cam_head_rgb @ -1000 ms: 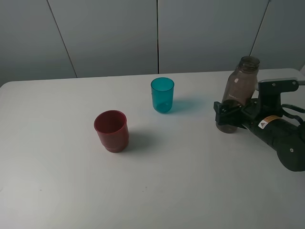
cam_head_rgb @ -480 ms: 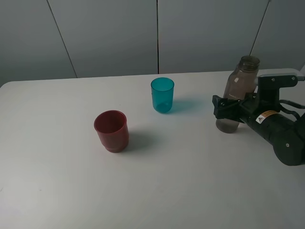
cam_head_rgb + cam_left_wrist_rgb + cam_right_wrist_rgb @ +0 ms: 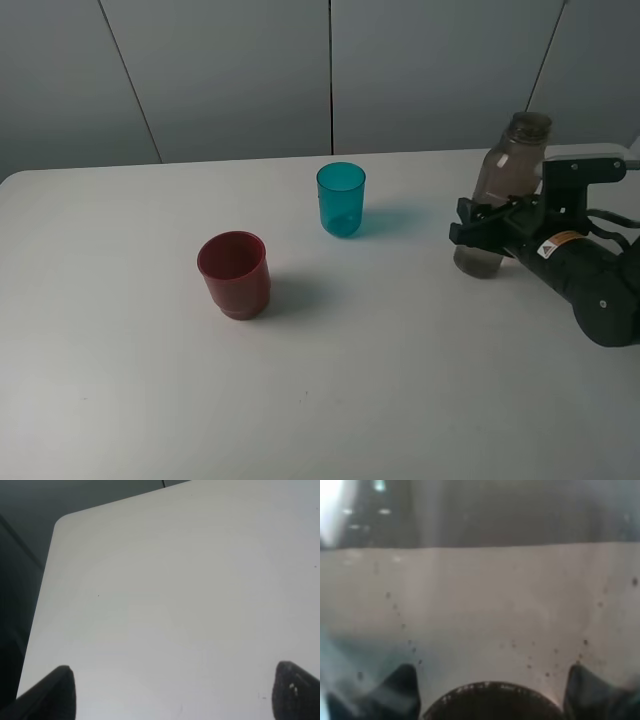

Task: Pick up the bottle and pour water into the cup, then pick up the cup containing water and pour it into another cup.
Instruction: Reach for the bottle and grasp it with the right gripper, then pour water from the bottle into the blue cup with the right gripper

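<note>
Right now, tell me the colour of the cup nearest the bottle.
Teal-blue cup, clearest in the exterior high view.

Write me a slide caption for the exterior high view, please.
Right claw grips the bottle; teal cup and red cup stand apart.

One bottle (image 3: 505, 185) is in view, tall and smoky grey-brown, at the far right of the single white surface (image 3: 400, 380). There are two cups: one teal cup (image 3: 341, 200) at the far middle, and one dark red cup (image 3: 234, 272) nearer and to the left. One black arm (image 3: 590, 285) shows, at the right, with the right pincer (image 3: 485, 228). The left pincer (image 3: 177, 695) appears only in its wrist view, as two dark fingertips (image 3: 55, 692). That makes two pincers. Four grey wall panels (image 3: 230, 80) stand behind.
</note>
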